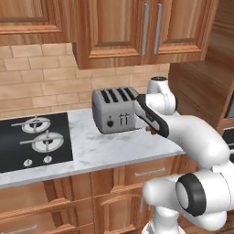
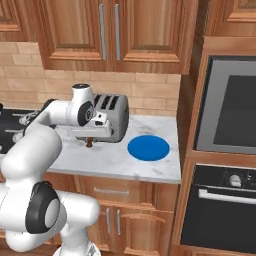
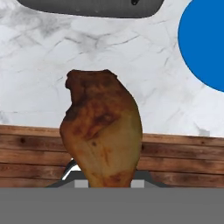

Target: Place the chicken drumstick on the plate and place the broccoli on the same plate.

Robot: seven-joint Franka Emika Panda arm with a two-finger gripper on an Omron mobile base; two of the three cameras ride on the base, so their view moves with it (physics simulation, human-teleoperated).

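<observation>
Chicken drumstick (image 3: 101, 131) sits pinched in the fingers (image 2: 89, 143), which are closed nearly all the way around it, and it hangs up off the marble surface (image 2: 110, 157) with none of it touching. The plate (image 2: 148, 148) lies flat, off to the right of the fingers, near them but apart. To do this step well, the arm should carry the meat sideways until it hangs over the middle of the blue circle, then go down slowly and let go only when the meat is close to the plate, so it does not roll off. It should stay clear of the toaster (image 2: 113, 118) just behind the fingers. The hand view shows the drumstick big and close, with its brown skin and the blue edge of the plate at one side. The right base view shows the whole plate and the gap to cross. The left base view shows the stove (image 1: 32, 139) far off on the other side. I cannot see any broccoli.
</observation>
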